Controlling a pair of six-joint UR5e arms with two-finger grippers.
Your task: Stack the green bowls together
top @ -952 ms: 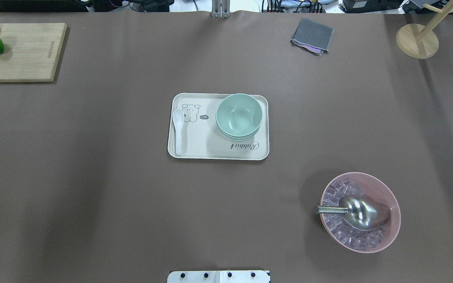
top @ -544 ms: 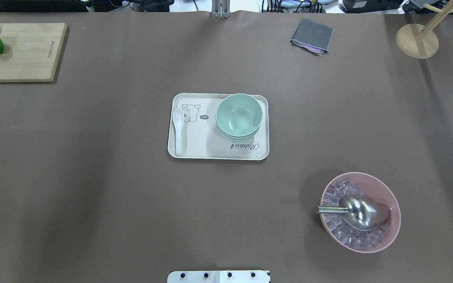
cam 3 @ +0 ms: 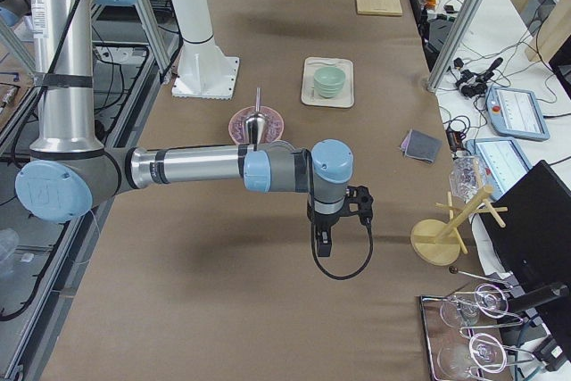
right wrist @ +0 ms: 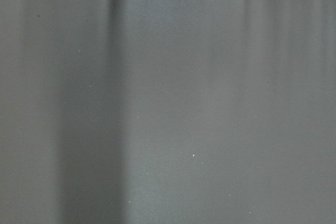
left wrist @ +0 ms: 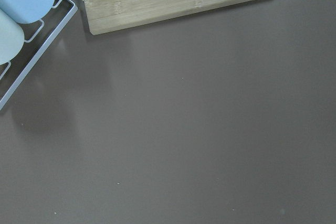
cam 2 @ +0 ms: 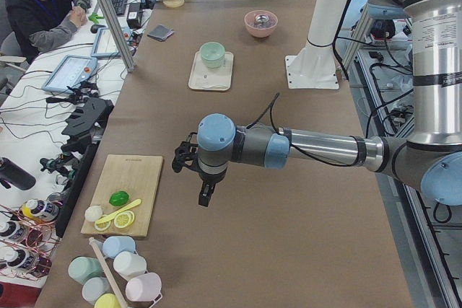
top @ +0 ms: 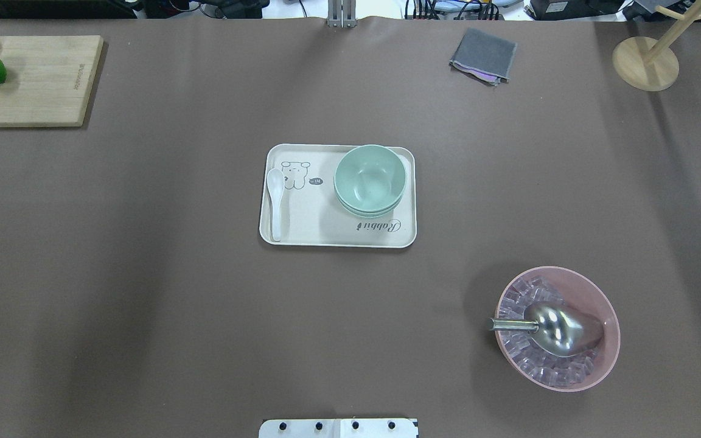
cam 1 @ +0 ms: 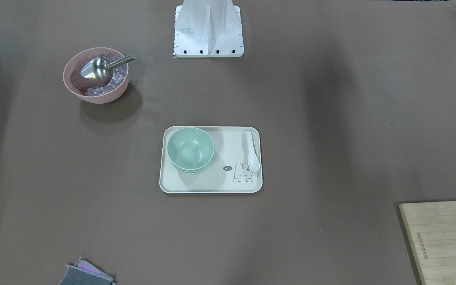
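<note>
Found the three small pale mint-green matte round bowls (top: 369,179) nested in one upright stack on the cream rectangular tray with a rabbit drawing (top: 308,222), at its far right corner in the overhead view. Noted a white soup spoon (top: 275,201) lying along the same tray's left edge, apart from the stack. Logged a larger pink round bowl of clear ice cubes (top: 597,295) with a shiny metal scoop (top: 560,331) resting inside, on the brown table cover (top: 143,274), nearer the robot and to the right, well apart from the tray. Spotted the left two-finger gripper (cam 2: 204,200) only in the left side view, pointing down over bare cover near the wooden cutting board with lime and lemon slices (cam 2: 126,189), far from the stack; cannot tell whether spread or closed. Spotted the right two-finger gripper (cam 3: 319,250) only in the right side view, pointing down near the round-based wooden stand (cam 3: 440,240); cannot tell finger spacing there either.
</note>
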